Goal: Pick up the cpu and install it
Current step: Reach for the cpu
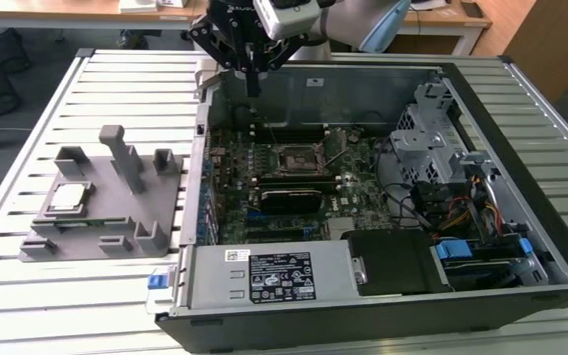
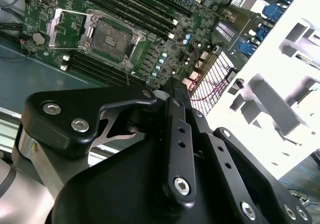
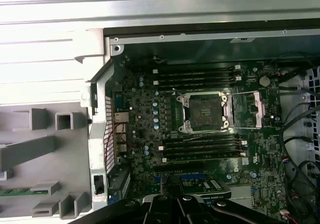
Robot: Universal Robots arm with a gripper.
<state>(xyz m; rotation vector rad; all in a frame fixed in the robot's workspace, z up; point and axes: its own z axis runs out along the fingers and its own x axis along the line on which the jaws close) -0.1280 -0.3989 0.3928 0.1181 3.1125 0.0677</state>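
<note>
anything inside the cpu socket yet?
No. The socket is open and bare, its bracket swung aside. The cpu lies on the grey fixture outside the case. Nothing covers the socket's recess.

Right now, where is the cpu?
In the exterior view, the cpu lies on the grey holder at the exterior view's left, beside the open computer case.

"Can any print be read here?"

"None. The power supply block (image 1: 264, 275) sits at the end of the computer case (image 1: 521, 244) far from the gripper (image 1: 252, 92). It carries a black-and-white label (image 1: 282, 278) and a small white sticker (image 1: 237, 256), both too fine to read."

"And the motherboard (image 3: 200, 156)?"

"It lies beneath the gripper, and its tiny white markings are just as illegible."
</note>
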